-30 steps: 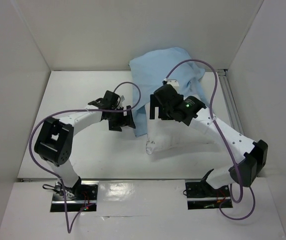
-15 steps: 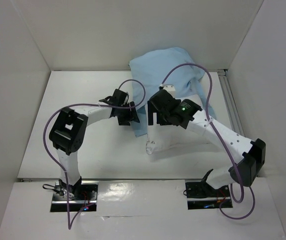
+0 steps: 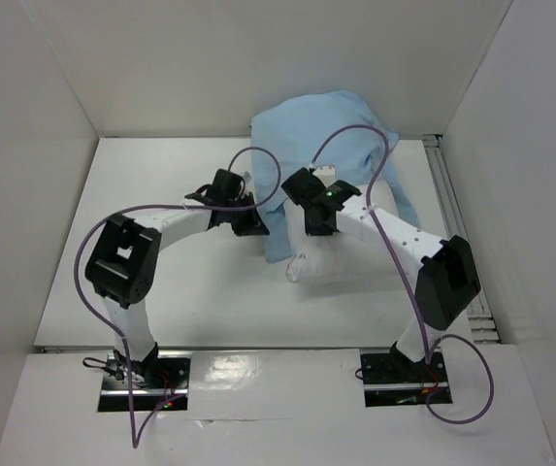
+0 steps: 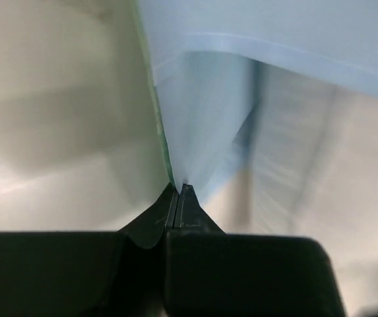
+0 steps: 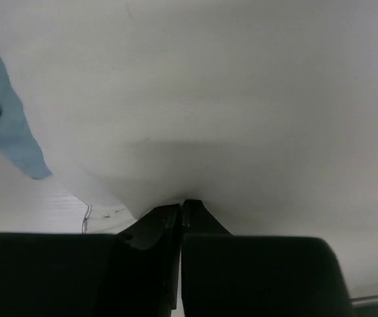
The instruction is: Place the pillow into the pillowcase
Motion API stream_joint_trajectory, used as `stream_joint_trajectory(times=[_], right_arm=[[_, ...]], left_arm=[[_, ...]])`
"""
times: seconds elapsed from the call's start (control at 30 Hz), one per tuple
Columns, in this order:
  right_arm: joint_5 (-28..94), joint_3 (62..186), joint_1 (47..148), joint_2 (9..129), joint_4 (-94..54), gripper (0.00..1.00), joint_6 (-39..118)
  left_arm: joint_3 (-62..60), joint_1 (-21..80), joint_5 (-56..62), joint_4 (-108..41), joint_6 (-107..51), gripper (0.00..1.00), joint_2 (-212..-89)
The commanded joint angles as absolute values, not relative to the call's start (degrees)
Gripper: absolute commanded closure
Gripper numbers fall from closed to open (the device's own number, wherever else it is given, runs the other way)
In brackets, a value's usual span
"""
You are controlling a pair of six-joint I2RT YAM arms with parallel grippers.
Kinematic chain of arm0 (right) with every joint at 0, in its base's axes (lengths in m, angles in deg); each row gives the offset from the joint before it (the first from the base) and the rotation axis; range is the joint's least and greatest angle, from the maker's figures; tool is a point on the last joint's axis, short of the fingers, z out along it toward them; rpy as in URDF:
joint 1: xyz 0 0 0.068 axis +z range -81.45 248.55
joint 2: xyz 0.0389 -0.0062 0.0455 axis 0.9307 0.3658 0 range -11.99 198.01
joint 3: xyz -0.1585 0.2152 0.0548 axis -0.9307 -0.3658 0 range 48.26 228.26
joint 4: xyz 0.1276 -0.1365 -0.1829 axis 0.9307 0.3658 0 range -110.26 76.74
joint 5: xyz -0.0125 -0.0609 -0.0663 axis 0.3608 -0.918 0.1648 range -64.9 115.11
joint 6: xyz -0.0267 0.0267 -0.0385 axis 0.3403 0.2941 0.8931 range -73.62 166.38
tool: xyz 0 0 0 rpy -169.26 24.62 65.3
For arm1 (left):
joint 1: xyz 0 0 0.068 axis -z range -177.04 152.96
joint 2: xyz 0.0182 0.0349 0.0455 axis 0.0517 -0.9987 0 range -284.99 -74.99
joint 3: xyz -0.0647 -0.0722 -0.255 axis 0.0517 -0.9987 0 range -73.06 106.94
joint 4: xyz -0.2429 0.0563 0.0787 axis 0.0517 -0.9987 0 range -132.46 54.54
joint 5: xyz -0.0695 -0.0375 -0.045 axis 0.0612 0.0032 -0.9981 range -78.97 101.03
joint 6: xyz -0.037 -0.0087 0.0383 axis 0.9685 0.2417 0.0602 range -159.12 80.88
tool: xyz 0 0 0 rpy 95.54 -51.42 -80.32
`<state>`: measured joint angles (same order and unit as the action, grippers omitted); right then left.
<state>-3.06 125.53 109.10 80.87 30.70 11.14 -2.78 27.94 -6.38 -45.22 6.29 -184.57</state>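
1. Since the tips meet w/ no gap, the left fingers (image 4: 154, 221) are pinched on a hem of the pillowcase (image 4: 261, 26); the right fingers (image 5: 150, 230) likewise nip a fold of the pillow (image 5: 241, 99).
2. Pillowcase: thin, limp, light. Prob. slips from a small pinch, so grip the hem at the opening.
3. Pillow: plump, soft, bulky. Skin alone would stretch, so take a corner w/ filling.
4. Both lie mid-desk (image 3: 142, 180) toward the back wall, pillowcase draped over the pillow's far end.
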Motion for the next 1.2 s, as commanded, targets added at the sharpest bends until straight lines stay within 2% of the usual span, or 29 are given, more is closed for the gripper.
stream_joint_trajectory(times=[0.0, 0.07, 0.2, 0.3, 0.4, 0.47, 0.53, 0.67, 0.8, 1.03, 1.07, 1.13, 1.17], right_arm=[[-11.7, 138.2, 107.0, 82.4, 26.9, 1.0, 16.7], [-15.4, 146.0, 105.7, 83.0, 27.5, 1.0, 22.5], [-17.6, 174.6, 103.9, 86.8, 28.4, 1.0, 32.4], [-15.1, 181.9, 105.3, 87.5, 26.8, 1.0, 35.0], [-11.3, 170.6, 107.6, 85.1, 22.0, 1.0, 31.6], [-6.8, 156.0, 109.5, 84.5, 19.3, 1.0, 27.7], [-2.5, 141.1, 109.5, 84.5, 16.4, 1.0, 22.7], [3.6, 125.6, 110.7, 85.0, 8.8, 1.0, 17.5], [6.9, 119.6, 110.7, 82.8, 5.9, 1.0, 15.4], [8.4, 117.9, 111.3, 78.0, 5.4, 1.0, 15.9], [10.3, 117.0, 111.9, 76.7, 5.4, 1.0, 16.4], [10.9, 116.1, 113.7, 75.3, 4.2, 1.0, 15.9], [12.7, 115.2, 114.6, 74.1, 2.7, 1.0, 15.9]], left_arm=[[-1.9, 27.7, -13.4, -42.9, 6.1, 1.0, -174.4], [-0.1, 27.7, -17.2, -42.3, 7.5, 1.0, -169.8], [5.8, 27.7, -23.7, -36.5, 11.8, 1.0, -164.0], [12.2, 28.4, -28.3, -34.6, 14.1, 1.0, -162.8], [13.5, 28.9, -33.1, -35.5, 14.7, 1.0, -162.1], [6.0, 29.4, -34.7, -34.5, 15.9, 1.0, -157.5], [-6.7, 30.0, -36.5, -30.1, 18.6, 1.0, -152.9], [-20.5, 32.1, -37.0, -31.4, 20.2, 1.0, -142.9], [-23.3, 33.6, -34.9, -42.1, 15.6, 1.0, -133.7], [-20.4, 33.6, -27.8, -59.0, 7.8, 1.0, -127.4], [-19.5, 33.6, -26.2, -61.6, 6.9, 0.96, -127.4], [-16.7, 33.6, -21.2, -68.8, 4.0, 0.7, -128.4], [-15.6, 33.6, -19.7, -71.0, 3.1, 0.37, -129.5]])
